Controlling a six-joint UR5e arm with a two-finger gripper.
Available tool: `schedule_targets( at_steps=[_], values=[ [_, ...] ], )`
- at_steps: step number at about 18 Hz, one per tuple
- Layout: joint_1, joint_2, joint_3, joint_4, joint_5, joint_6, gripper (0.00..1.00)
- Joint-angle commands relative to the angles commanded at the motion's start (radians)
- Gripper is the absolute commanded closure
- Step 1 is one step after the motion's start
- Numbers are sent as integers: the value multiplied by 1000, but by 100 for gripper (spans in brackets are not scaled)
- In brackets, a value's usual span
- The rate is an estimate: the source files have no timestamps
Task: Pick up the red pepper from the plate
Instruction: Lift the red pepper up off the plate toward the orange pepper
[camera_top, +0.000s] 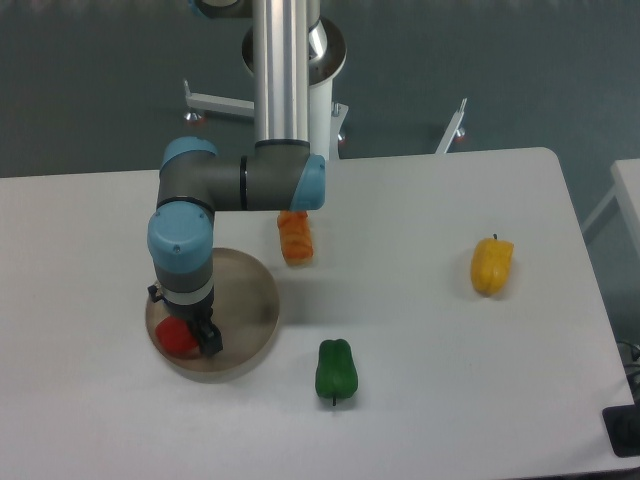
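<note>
The red pepper (173, 340) lies on the left part of the beige plate (248, 298), at the table's left front. My gripper (191, 337) points straight down onto the pepper and covers its upper right side. One dark finger (209, 339) shows at the pepper's right flank, while the other shows partly at the wrist's left. Whether the jaws press on the pepper is not visible from this angle.
An orange pepper (295, 236) lies just behind the plate's right rim. A green pepper (336, 370) sits to the plate's right front, and a yellow pepper (492, 265) lies far right. The arm's wrist hangs above the plate's back edge.
</note>
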Motion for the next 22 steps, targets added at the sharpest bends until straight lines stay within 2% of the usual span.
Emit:
schedule_targets(
  at_steps=[3,6,9,13,17,22],
  values=[
    [2,18,40,-6,-6,-2,49],
    [21,44,40,-17,-2,5,49],
    [106,98,23,-31,-9,29,49],
    [210,158,28,-142,-11,147,49],
    [314,218,28,-228,-11,155,54],
    [412,239,25,-233,-17,186,55]
  ],
)
